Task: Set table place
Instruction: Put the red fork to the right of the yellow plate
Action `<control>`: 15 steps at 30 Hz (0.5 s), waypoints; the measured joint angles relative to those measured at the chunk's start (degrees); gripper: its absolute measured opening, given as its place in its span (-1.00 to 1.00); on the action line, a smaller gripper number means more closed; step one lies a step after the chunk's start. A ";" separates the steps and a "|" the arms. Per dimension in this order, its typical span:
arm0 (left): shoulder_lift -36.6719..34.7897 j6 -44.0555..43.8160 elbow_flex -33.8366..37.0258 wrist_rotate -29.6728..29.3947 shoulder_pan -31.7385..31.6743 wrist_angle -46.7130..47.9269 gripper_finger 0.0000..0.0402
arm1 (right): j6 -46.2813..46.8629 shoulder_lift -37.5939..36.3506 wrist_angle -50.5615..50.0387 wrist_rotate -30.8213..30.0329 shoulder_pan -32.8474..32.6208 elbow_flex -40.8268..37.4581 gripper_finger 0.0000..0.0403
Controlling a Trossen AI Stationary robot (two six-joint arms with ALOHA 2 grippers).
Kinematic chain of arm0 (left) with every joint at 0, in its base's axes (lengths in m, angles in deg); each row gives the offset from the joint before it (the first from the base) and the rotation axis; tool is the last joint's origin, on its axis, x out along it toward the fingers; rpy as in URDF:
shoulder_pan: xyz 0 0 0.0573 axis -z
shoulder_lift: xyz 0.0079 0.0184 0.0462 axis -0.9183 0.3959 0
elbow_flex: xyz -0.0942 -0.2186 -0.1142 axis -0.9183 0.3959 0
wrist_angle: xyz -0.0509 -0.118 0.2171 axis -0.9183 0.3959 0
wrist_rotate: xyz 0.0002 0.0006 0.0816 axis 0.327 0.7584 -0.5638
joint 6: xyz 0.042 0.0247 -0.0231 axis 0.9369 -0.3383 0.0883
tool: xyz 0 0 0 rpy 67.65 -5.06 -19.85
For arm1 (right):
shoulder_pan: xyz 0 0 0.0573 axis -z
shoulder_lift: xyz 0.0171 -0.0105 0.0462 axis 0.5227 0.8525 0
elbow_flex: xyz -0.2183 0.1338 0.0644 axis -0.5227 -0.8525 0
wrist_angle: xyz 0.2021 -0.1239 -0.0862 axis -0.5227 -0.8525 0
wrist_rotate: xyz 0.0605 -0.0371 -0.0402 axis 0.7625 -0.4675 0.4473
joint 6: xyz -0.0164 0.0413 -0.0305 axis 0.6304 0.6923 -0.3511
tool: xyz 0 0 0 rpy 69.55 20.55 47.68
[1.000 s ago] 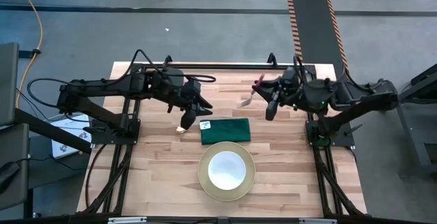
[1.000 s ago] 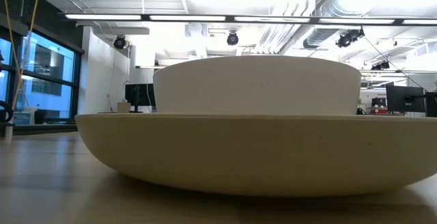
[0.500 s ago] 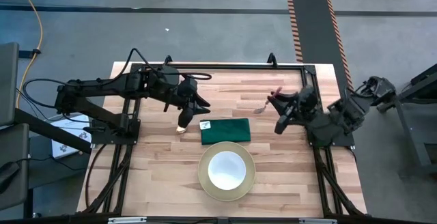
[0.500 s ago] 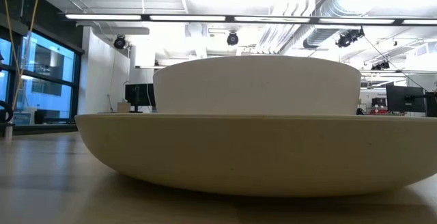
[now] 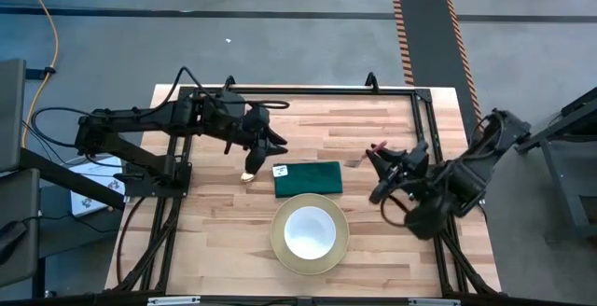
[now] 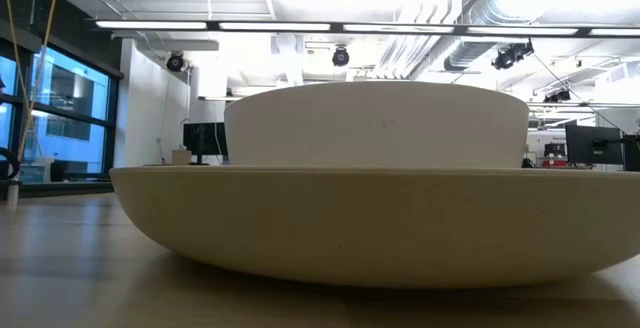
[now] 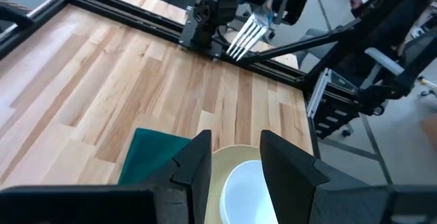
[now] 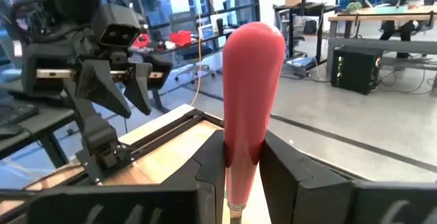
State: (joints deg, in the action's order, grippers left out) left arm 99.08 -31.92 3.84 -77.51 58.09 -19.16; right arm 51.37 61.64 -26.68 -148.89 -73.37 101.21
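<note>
Sitting mid-frame, your white bowl (image 5: 310,232) is on the yellow plate (image 5: 278,243), napkin (image 5: 308,178) above; right gripper (image 5: 375,150) clamps the pink-handled fork (image 8: 251,80), left gripper (image 5: 272,142) spread, empty.

The wooden table (image 5: 205,231) bore a yellow plate (image 5: 280,246); a green napkin (image 5: 308,178) lay just behind it, a spoon (image 5: 249,175) beside the napkin.

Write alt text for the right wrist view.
The right gripper is shut on the fork's pink handle, which stands up between its dark fingers. Beyond it hangs the left gripper, above the table.
</note>
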 joint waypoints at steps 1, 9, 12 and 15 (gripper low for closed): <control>0.00 -0.05 0.00 -0.62 0.34 0.20 -0.43 | 3.09 0.57 -2.03 -0.73 -0.52 0.00 -0.74; 0.04 -1.87 0.00 -6.79 5.48 1.65 -0.43 | 25.18 5.48 -13.34 -4.02 -5.82 0.00 -0.74; 0.04 -2.65 0.00 -9.24 7.16 1.65 -0.43 | 25.65 7.41 -11.57 -2.56 -5.99 0.00 -0.74; 0.04 -3.27 0.00 -10.49 8.42 1.65 -0.43 | 26.02 8.51 -10.54 -1.85 -6.49 0.00 -0.74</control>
State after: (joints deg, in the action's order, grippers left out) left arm 99.12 -35.19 3.84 -88.00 66.52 -17.51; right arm 77.38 70.14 -37.22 -150.74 -79.87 101.21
